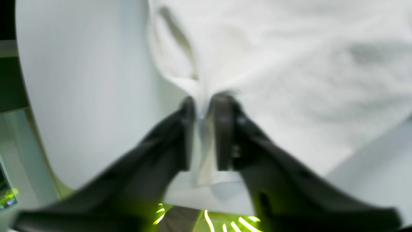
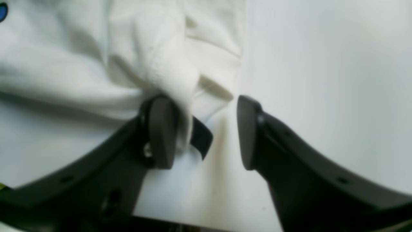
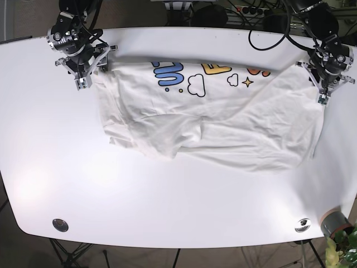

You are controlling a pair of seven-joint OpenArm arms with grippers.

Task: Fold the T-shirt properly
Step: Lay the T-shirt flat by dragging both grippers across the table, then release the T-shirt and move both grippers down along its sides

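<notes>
Shirt-wise, the white T-shirt [image 3: 217, 120] sits spread across the far half of the white table [image 3: 167, 206], printed side up, with its bottom edge bunched and wrinkly around the 7 o'clock side. From my seat the whole near half of the table is bare, so that's where the room is. Far edge of the shirt runs close to the far table rim, not much slack up there.

My left gripper [image 1: 202, 109] is opening around a fold of cloth at the shirt's 3 o'clock corner, right by the table's edge. My right gripper [image 2: 206, 129] at the 10 o'clock corner has its jaws spread apart; cloth drapes over one finger [image 2: 161, 132] only, nothing clamped.

Small metal discs [image 3: 60, 225] sit near the front corners, and cables [image 3: 268, 22] hang behind the far rim.
</notes>
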